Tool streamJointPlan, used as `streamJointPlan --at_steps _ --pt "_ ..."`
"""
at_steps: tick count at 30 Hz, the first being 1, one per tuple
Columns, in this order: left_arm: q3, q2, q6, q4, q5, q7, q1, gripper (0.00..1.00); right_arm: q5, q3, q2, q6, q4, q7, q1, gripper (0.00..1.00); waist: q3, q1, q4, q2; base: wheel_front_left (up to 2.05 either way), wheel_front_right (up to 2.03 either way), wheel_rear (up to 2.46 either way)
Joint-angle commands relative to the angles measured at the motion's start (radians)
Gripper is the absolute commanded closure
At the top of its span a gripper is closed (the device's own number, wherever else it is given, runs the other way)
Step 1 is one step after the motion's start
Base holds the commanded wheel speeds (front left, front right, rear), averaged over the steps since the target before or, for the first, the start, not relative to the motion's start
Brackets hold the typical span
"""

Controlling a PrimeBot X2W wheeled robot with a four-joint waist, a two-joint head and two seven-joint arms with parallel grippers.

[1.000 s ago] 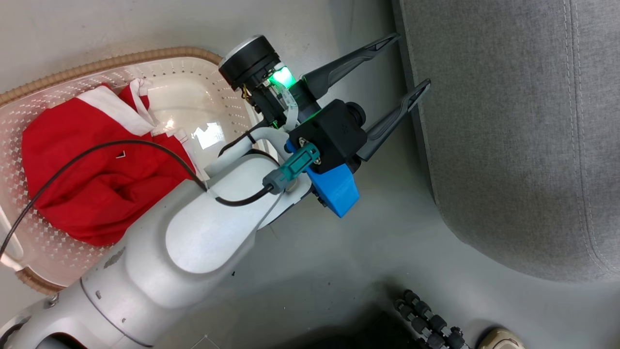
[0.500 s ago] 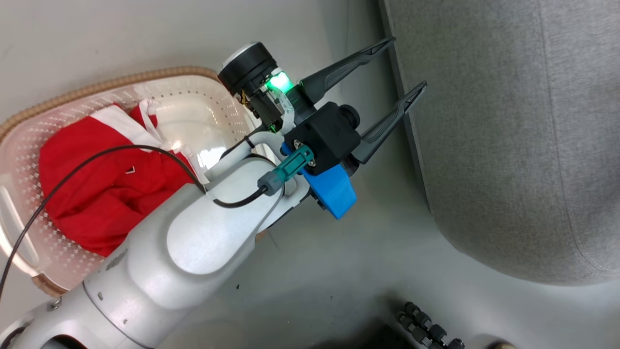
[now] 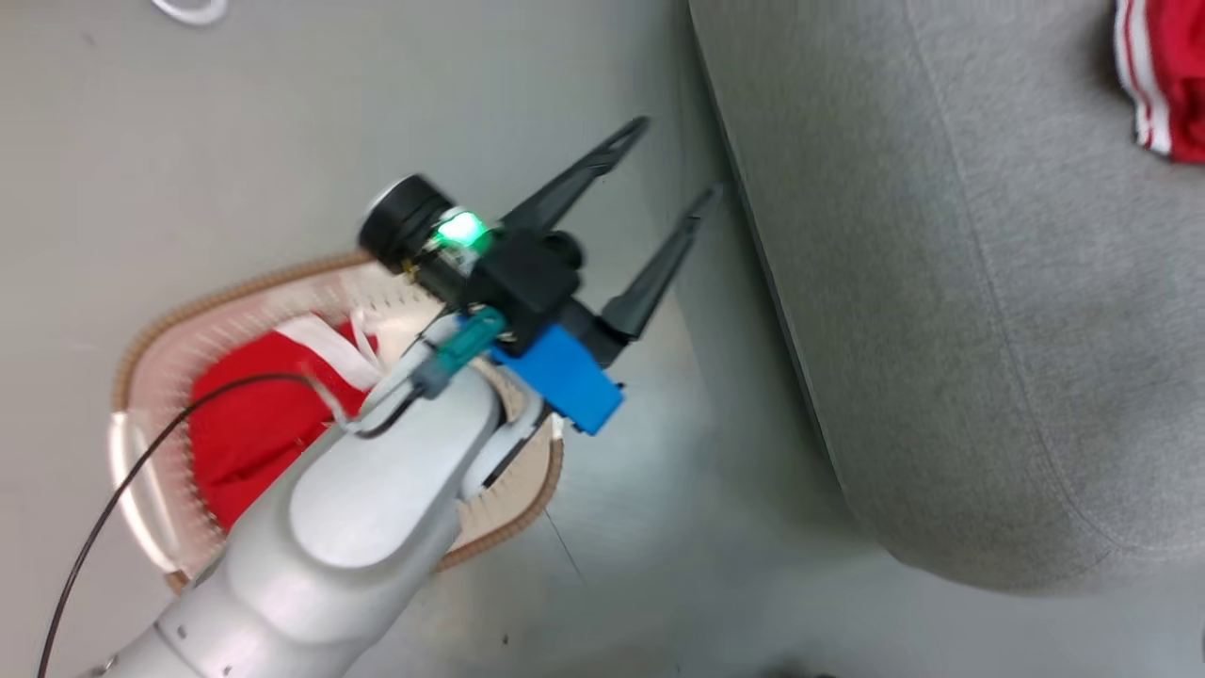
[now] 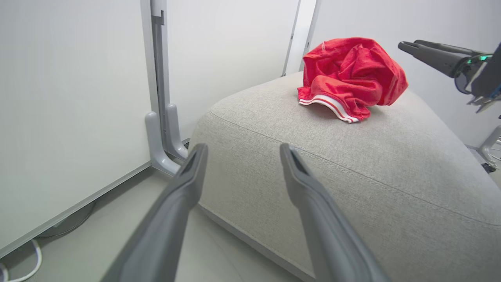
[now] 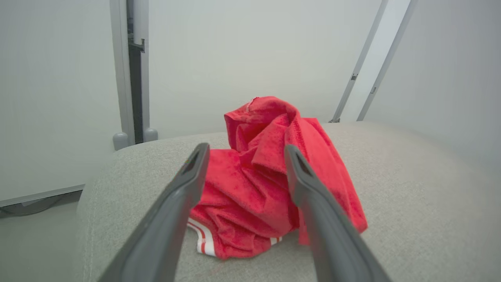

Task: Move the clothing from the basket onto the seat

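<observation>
The cream basket point(image 3: 532, 504) with its brown rim sits on the floor at lower left, red clothing point(image 3: 245, 414) with white trim lying in it. My left gripper point(image 3: 676, 158) hangs open and empty above the floor between the basket and the grey seat point(image 3: 941, 330). In the left wrist view this gripper point(image 4: 242, 149) points at the seat's corner point(image 4: 352, 164). A second red garment point(image 5: 266, 184) with striped cuffs lies crumpled on the seat point(image 5: 411, 188). My right gripper point(image 5: 246, 149) stands open just in front of it, holding nothing. From the left wrist view, that garment point(image 4: 348, 74) and the right gripper point(image 4: 407, 44) appear further back.
White wall panels and a grey post foot point(image 4: 160, 149) stand close behind the seat. A white cable point(image 3: 193, 9) lies on the floor at the far left. The left arm's black cable point(image 3: 113, 508) loops over the basket. Grey floor point(image 3: 678, 490) separates basket and seat.
The head camera has swung, so the basket sits lower and smaller and a red garment on the seat has come into view. My right gripper went from shut to open. The left stays open.
</observation>
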Motion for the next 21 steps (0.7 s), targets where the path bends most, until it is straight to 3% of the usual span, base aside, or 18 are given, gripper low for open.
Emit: streamJointPlan --at_steps 1,10,21 --pt "0.017 0.009 0.012 -0.004 -0.006 -0.008 0.026 0.0 0.004 0.023 0.006 -0.001 -0.016 -0.001 0.024 0.0 -0.072 0.0 0.03 0.0 0.0 0.0 0.0" --pt "0.245 0.046 0.071 -0.107 0.006 -0.007 0.198 0.0 -0.001 0.206 0.032 -0.001 -0.133 -0.001 0.089 0.0 -0.213 0.0 0.109 0.0 0.0 0.0 0.0" --pt "0.518 0.012 0.06 -0.172 0.066 -0.007 0.438 0.0 -0.009 0.379 0.064 -0.001 -0.161 -0.001 0.179 0.0 -0.362 0.0 0.222 0.0 0.0 0.0 0.0"
